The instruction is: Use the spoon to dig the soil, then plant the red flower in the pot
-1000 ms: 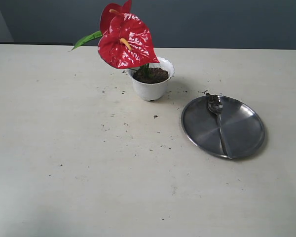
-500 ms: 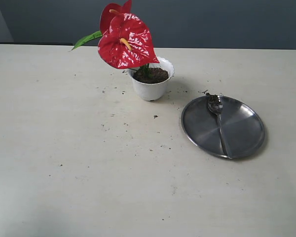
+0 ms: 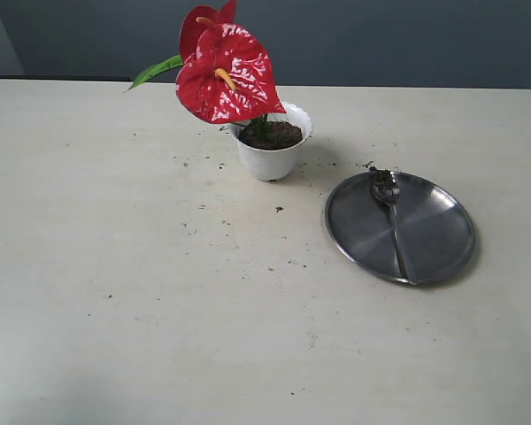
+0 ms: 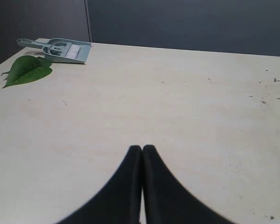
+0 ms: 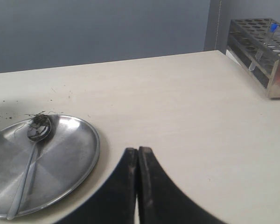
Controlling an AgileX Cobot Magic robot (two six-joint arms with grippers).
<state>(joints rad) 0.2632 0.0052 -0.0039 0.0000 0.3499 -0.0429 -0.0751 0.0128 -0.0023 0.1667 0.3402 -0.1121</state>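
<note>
A pale table (image 3: 115, 310) flecked with dark crumbs runs back to a grey-blue wall. The red flower (image 3: 226, 75), with glossy heart-shaped blooms, a yellow spike and one green leaf, stands planted in the soil (image 3: 274, 135) of the white scalloped pot (image 3: 272, 159), far middle. To its right the spoon (image 3: 391, 221), its bowl dirty, lies on a steel plate (image 3: 442, 239). The right gripper (image 5: 138, 150), jaws pressed together and empty, hangs near the plate's rim. The left gripper (image 4: 142, 148), likewise closed on nothing, is over bare table. Both are clear of pot and flower.
</note>
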